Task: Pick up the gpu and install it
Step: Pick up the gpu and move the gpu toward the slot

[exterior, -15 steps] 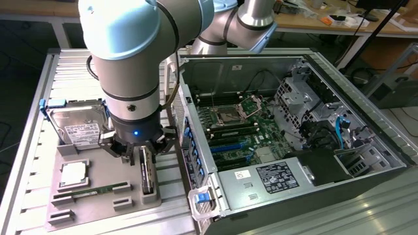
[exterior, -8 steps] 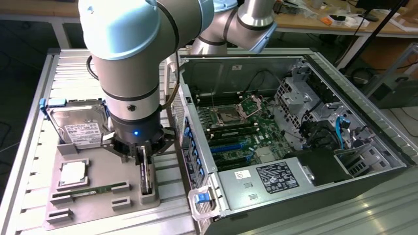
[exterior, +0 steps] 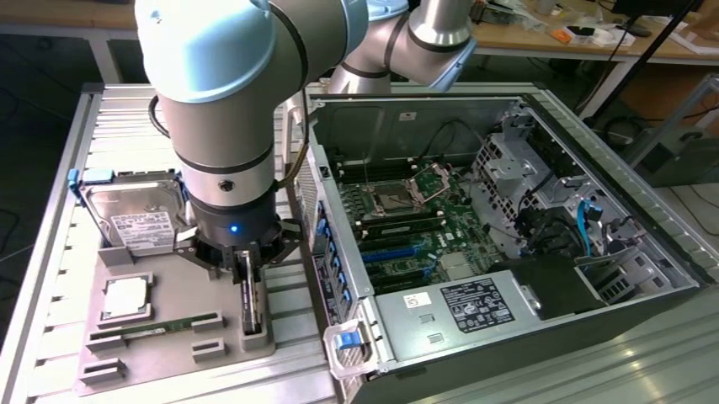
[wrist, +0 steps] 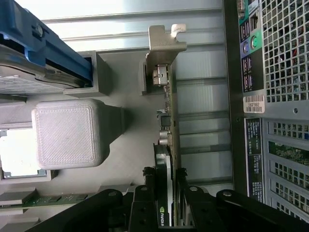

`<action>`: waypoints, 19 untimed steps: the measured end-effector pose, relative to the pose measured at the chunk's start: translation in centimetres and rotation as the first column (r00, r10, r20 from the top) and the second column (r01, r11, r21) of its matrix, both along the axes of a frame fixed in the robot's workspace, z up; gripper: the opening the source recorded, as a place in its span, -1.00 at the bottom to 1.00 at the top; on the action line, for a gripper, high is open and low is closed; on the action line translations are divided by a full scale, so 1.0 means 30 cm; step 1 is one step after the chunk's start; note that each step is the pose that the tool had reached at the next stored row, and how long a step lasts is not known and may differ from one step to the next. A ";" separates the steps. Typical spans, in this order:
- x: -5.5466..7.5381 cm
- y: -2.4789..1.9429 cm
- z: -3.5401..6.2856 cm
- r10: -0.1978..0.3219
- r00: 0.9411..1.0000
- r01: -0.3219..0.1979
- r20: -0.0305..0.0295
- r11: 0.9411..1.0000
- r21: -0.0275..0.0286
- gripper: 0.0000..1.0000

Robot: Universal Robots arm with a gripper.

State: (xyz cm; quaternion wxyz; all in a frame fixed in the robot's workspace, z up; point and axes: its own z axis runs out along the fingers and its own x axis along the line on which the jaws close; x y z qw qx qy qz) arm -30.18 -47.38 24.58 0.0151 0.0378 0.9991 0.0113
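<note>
One robot arm (exterior: 225,101) is showing, and it is carrying one claw (exterior: 248,273). One gpu (exterior: 252,305) is standing in one grey tray (exterior: 168,364). That tray is also holding one hard drive (exterior: 133,217), one processor (exterior: 126,296) and one memory stick (exterior: 157,326). One open computer case (exterior: 405,109) is lying on the counter (exterior: 629,370). Inside it, one motherboard (exterior: 416,219) and one power supply (exterior: 472,307) are showing. In the wrist view, two black fingers (wrist: 144,198) are flanking the card.
</note>
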 end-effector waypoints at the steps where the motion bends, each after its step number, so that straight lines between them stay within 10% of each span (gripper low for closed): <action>1: 0.000 0.000 0.001 0.000 1.000 0.000 0.000 1.000 0.000 -0.45; 10: 0.000 0.000 0.104 -0.004 1.000 0.004 0.000 1.000 -0.001 -0.45; 19: 0.000 0.000 0.109 -0.012 1.000 0.012 -0.001 1.000 -0.001 -0.47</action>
